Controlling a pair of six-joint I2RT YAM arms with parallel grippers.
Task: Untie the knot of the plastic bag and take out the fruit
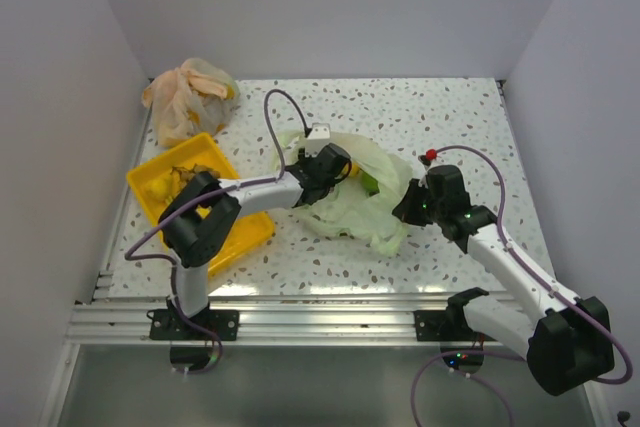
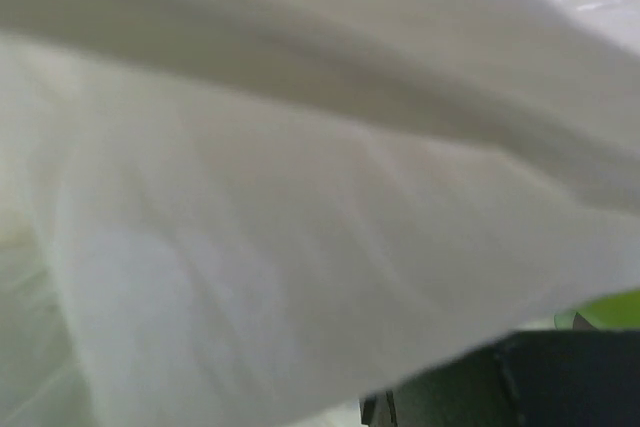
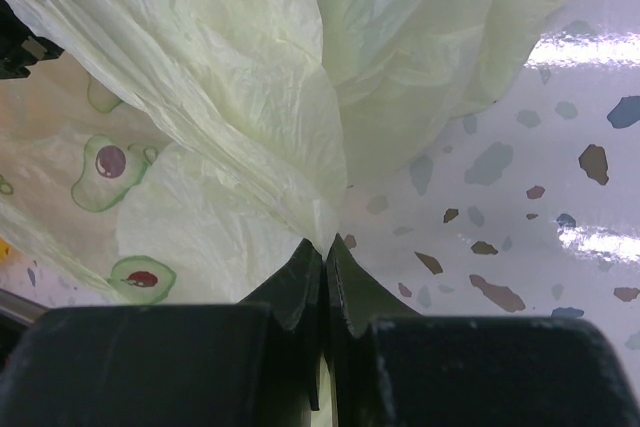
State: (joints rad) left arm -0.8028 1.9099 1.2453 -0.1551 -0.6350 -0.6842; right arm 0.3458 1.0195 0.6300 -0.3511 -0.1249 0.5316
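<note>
— While the left arm stretches low toward the plastic bag (image 1: 375, 209), what does the left pincer (image 1: 333, 164) hold?
— Can't tell: it's buried in the bag's mouth (plastic hides the fingers).
— And the right pincer (image 3: 325, 247)?
— Arm bent inward, closed tight on the bag's right edge, in the middle of the surface (image 1: 450, 117).
</note>
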